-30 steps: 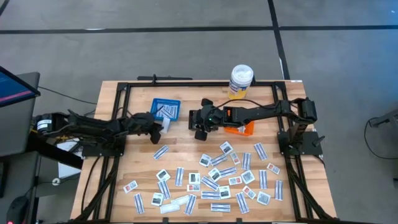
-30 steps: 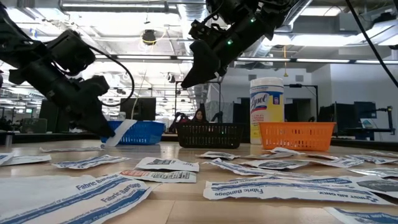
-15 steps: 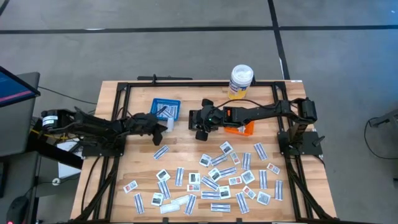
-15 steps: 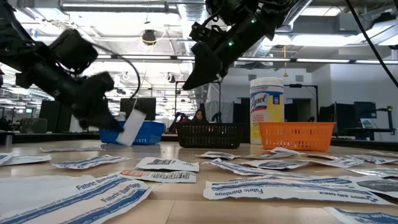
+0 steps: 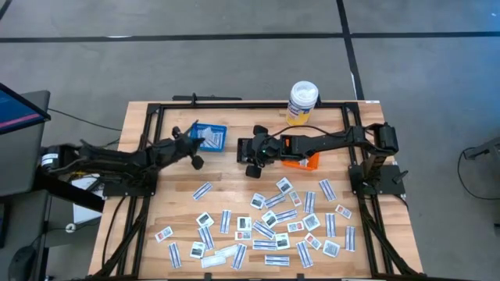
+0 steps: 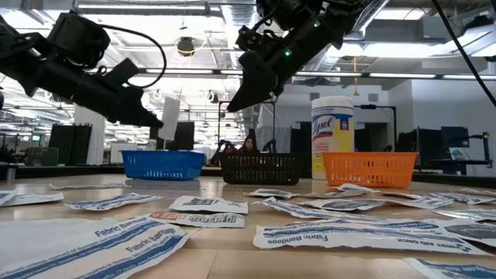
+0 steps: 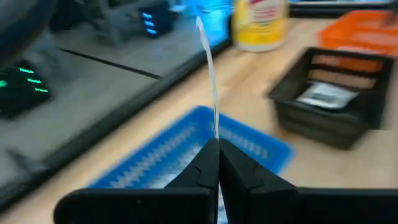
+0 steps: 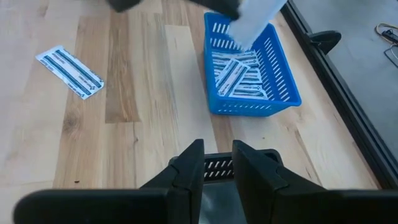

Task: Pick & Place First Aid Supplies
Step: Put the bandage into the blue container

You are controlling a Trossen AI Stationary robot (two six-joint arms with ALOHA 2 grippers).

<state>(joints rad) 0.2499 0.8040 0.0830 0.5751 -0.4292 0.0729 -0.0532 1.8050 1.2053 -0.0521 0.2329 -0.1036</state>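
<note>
My left gripper is shut on a white strip packet and holds it just above the blue basket, which has several strips lying in it. My right gripper hangs over the black basket, slightly open with nothing between its fingers. Many more first aid supplies lie flat and scattered on the near half of the wooden table. My left gripper pinches one end of the strip packet between its two fingertips. The fingers come nearly level from the table's left side. The packet sticks out past the fingertips, shows edge-on in the left wrist view, and is lifted clear above the blue basket.
An orange basket sits right of the black one. A tall white bottle with a yellow label stands at the far edge. The black basket holds a packet. A black frame rims the table.
My left gripper has risen from just above the table and tipped from slanting down to nearly level, rolling as it went. The packet, which hung low beside the blue basket, now stands above the basket's rim. My right arm has kept still.
</note>
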